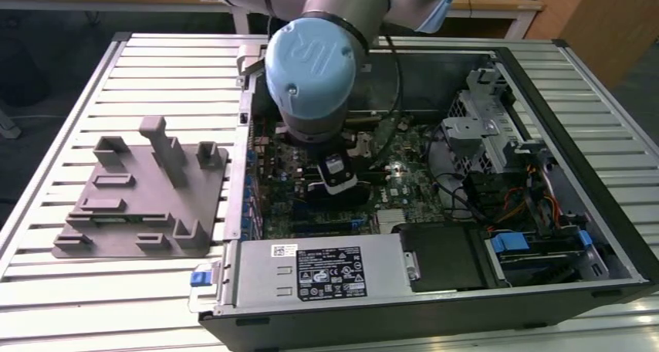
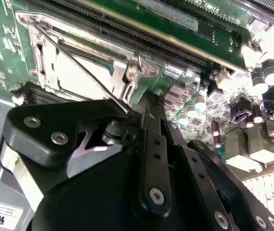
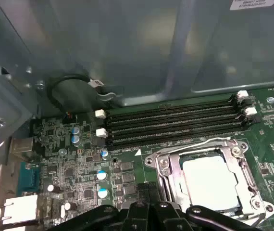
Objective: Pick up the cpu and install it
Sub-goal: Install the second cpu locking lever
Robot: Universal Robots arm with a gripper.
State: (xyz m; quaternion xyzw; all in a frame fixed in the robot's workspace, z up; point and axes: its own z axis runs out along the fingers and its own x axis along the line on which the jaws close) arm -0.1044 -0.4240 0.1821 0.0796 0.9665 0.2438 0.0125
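The cpu [image 3: 209, 182] lies silver side up in the motherboard socket, with the metal frame [image 3: 168, 178] folded down around it. In the second wrist view its pale top [image 2: 81, 77] shows through the same frame. My gripper [image 3: 145, 191] hangs just beside the socket's edge with its black fingers [image 2: 152, 126] pressed together and holding nothing that I can see. A thin wire lever [image 2: 79, 67] runs slantwise over the socket, and its end disappears behind my fingertips. In the exterior view the gripper [image 1: 335, 184] reaches down into the open computer case.
Memory slots [image 3: 173, 126] run along one side of the socket. Capacitors [image 3: 102, 175] and small parts crowd the board beside my fingers. The case wall [image 3: 142, 48] rises behind. A grey pegged tray [image 1: 144, 198] sits on the slatted table at the exterior view's left. A power supply [image 1: 319, 271] fills the case's near end.
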